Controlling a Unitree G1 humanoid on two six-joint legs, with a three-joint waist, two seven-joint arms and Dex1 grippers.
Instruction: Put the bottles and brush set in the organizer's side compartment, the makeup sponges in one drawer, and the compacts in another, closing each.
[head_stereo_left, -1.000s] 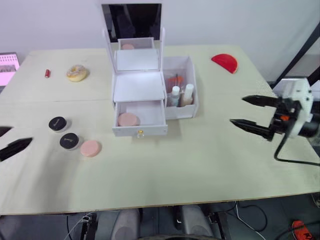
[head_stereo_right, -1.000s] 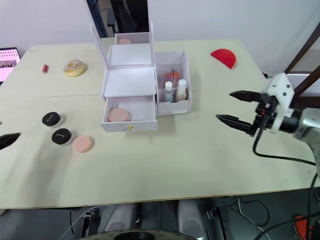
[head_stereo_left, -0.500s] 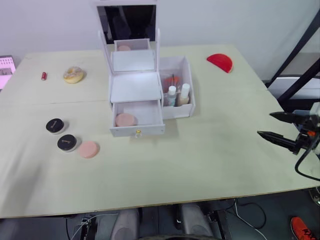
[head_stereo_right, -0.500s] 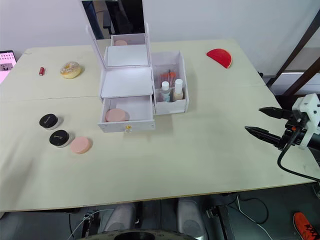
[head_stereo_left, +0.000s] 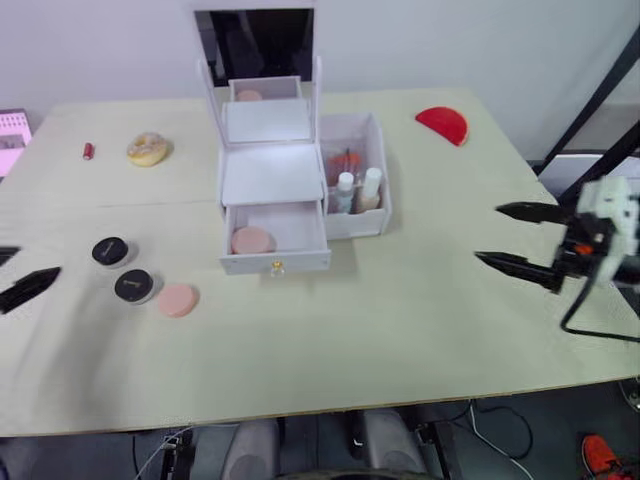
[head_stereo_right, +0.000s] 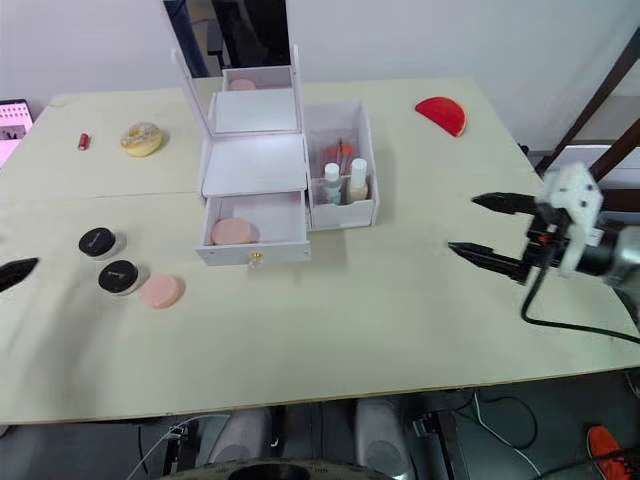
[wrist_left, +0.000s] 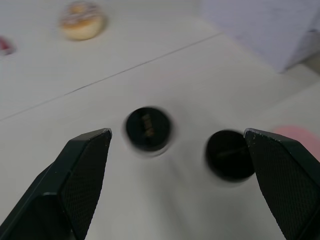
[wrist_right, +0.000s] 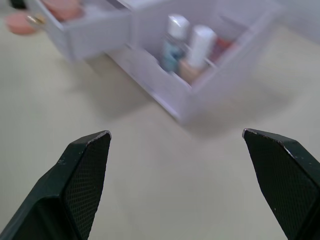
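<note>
Loose pink makeup sponge (head_stereo_left: 178, 299) lies on the table (head_stereo_left: 400, 330) just beside two black compacts (head_stereo_left: 136, 285), toward the robot's left, so the left gripper (wrist_left: 175, 175), fingers spread wide and empty, is the nearer arm. The open drawer (head_stereo_left: 277, 238), already holding one sponge (head_stereo_left: 252, 240), lies beyond them toward the middle with nothing between. Right gripper (head_stereo_left: 525, 240), also spread and empty, hovers well apart from the organizer (head_stereo_left: 300, 180), whose side compartment holds the bottles (head_stereo_left: 358, 190); donut (head_stereo_left: 148, 148) and red slice (head_stereo_left: 443, 125) sit far off.

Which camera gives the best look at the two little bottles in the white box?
The right wrist view: the bottles appear large there, caps and bodies distinct, upright in the organizer's side compartment. Both eye views show them small, from above. The left wrist view looks at the black compacts instead.
</note>
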